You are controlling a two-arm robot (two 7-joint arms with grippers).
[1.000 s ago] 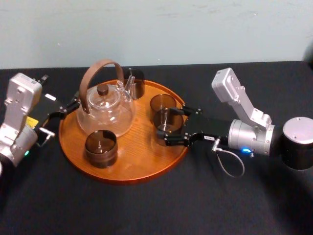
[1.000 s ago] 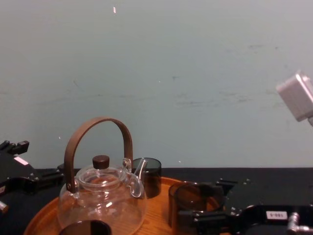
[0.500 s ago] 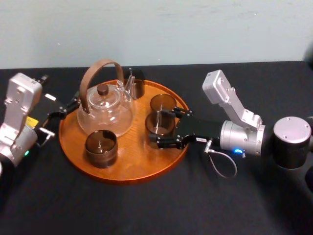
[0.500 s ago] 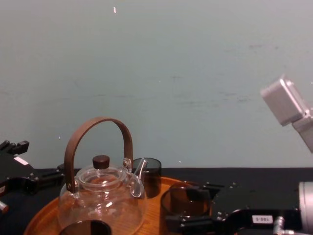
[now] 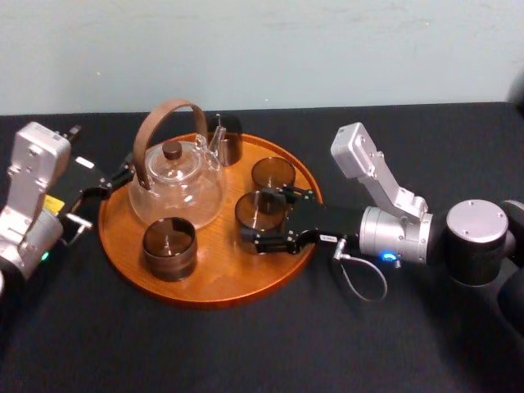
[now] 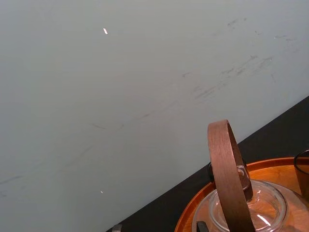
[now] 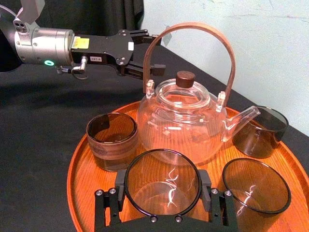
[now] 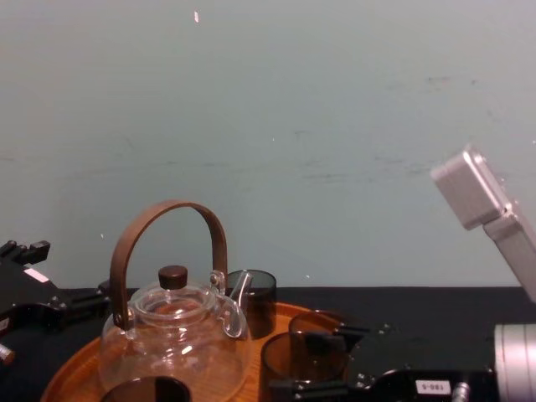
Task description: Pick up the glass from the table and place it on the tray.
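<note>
My right gripper [image 5: 260, 217] is shut on a smoky brown glass [image 5: 259, 210], holding it upright over the right half of the round orange-brown tray [image 5: 219, 277] on the black table [image 5: 246, 344]. The right wrist view shows the glass [image 7: 162, 187] from above with a black finger [image 7: 208, 190] pressed on each side of it. In the chest view the held glass [image 8: 291, 367] is low, just right of the teapot. My left gripper [image 5: 105, 185] rests open at the tray's left rim.
A glass teapot [image 5: 174, 178] with a brown hoop handle stands on the tray's left half. Three more glasses are on the tray: one in front of the teapot [image 5: 169, 248], one by the spout [image 5: 227, 137], one right behind the held glass [image 5: 273, 173].
My right gripper has carried the glass leftward, from the tray's right rim toward its middle. The left arm, the teapot and the other glasses have stayed put.
</note>
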